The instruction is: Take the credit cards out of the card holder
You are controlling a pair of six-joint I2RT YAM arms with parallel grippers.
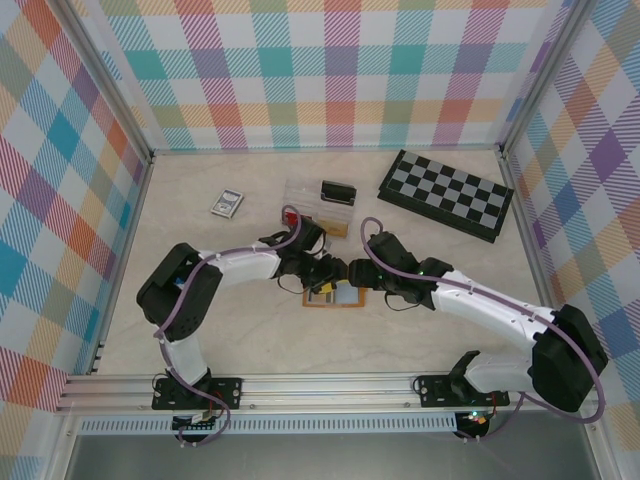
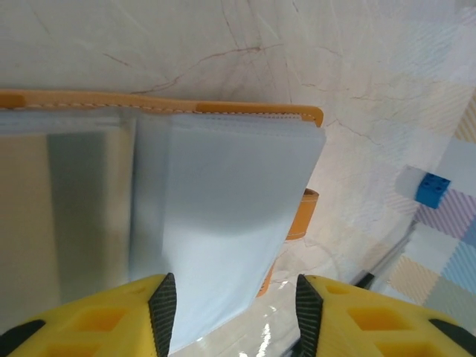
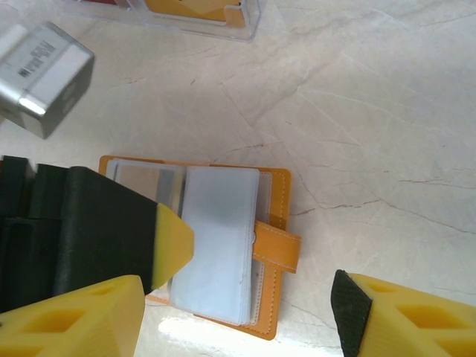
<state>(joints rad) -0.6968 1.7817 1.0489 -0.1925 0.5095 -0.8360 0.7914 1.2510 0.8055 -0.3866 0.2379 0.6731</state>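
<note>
On the counter (image 1: 200, 330), nearer than the chessboard (image 1: 447, 194), the card holder (image 3: 223, 253) lies open. The right hand (image 3: 242, 309) hovers over it, wide apart and empty. The left hand (image 2: 230, 301), partly parted, straddles a grey-blue panel (image 2: 223, 186) without clamping it.

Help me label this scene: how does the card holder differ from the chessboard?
Size: the card holder is far smaller than the chessboard. Colour: the card holder is orange-tan with grey-blue inner sleeves, while the chessboard has black and grey checks. Place: the card holder lies open mid-table, and the chessboard sits at the far right. Both are rectangular and lie flat on the table.
</note>
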